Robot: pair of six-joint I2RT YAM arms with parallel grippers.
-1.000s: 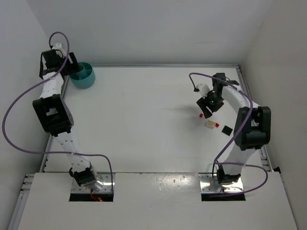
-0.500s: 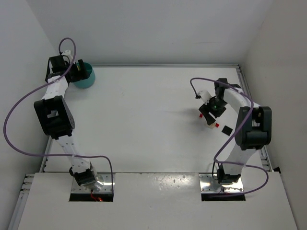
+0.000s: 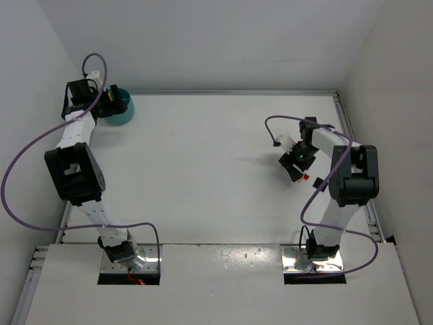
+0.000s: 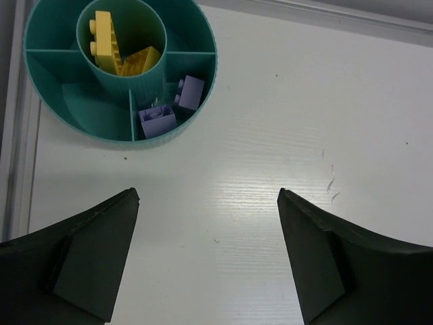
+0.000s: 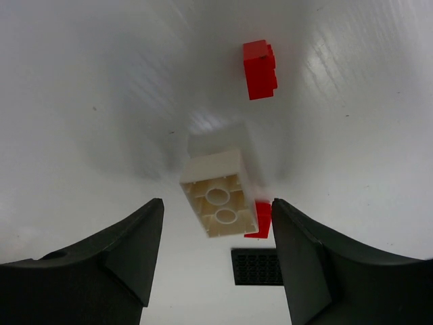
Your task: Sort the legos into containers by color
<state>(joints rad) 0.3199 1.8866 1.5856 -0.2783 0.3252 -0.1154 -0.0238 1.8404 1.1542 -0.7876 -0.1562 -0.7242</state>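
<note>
Your left gripper [image 4: 206, 196] hangs with fingers spread wide and empty above the table [image 4: 270, 135], a white, faintly glossy surface boxed in by plain white walls [image 3: 203, 40]. Your right gripper [image 5: 216, 202] is spread too, holding nothing. Just beyond the left fingers sits the round teal bowl [image 4: 172, 132], ribbed outside, with yellow bricks [image 4: 108, 44] in its centre cup and lilac bricks [image 4: 157, 120] in one outer compartment. Between the right fingers a white brick [image 5: 218, 203] lies hollow side up, touching neither. A red brick [image 5: 260, 69] lies beyond it, a second red brick [image 5: 262, 218] sits partly hidden against it, and a black studded plate [image 5: 257, 266] lies nearer.
</note>
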